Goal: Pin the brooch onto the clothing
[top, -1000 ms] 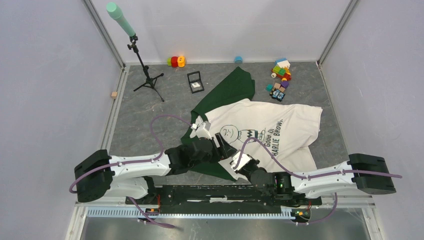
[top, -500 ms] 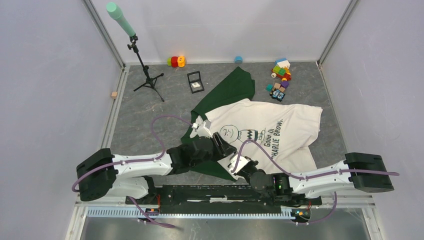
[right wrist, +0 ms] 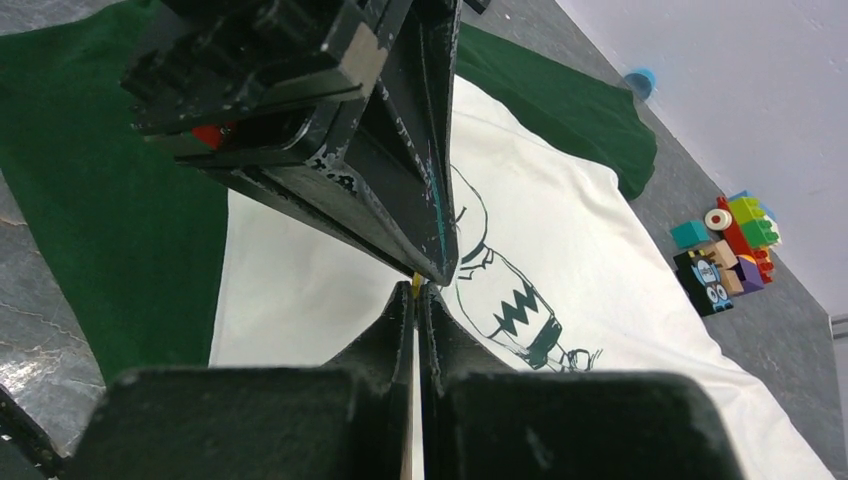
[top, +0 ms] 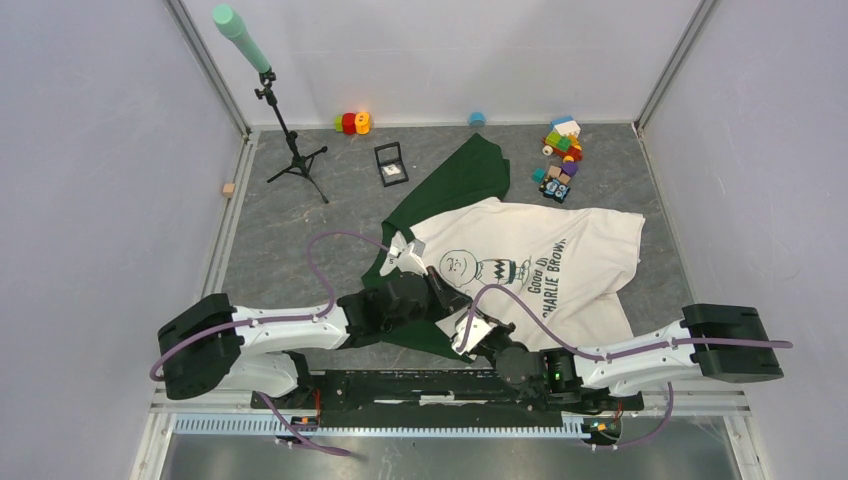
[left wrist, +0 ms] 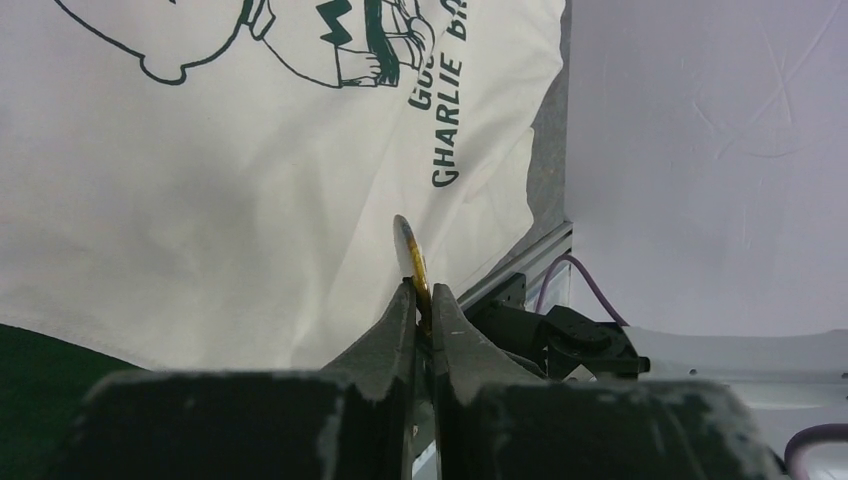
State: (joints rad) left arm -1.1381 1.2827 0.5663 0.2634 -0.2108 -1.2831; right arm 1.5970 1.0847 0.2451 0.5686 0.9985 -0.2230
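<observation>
The clothing [top: 570,270] lies spread on the grey floor, a cream T-shirt with green sleeves and a cartoon print. Both grippers meet tip to tip above its near-left part. In the left wrist view the brooch [left wrist: 410,255] shows edge-on as a thin gold disc, and my left gripper [left wrist: 421,292] is shut on its lower rim. In the right wrist view my right gripper [right wrist: 417,292] is shut too, with a yellow sliver of the brooch [right wrist: 416,284] at its tips, right under the left gripper's fingers. From above, the left gripper [top: 452,300] and right gripper [top: 462,318] hide the brooch.
A small black box with white lining [top: 390,163] sits behind the shirt. A tripod [top: 290,140] stands at the back left. Toy blocks [top: 560,160] lie at the back right, a red-orange toy [top: 352,123] and a blue cap [top: 477,119] by the back wall.
My left gripper's jaws have closed from wide open onto the brooch. The right arm has slid a little to the left, its jaws staying shut.
</observation>
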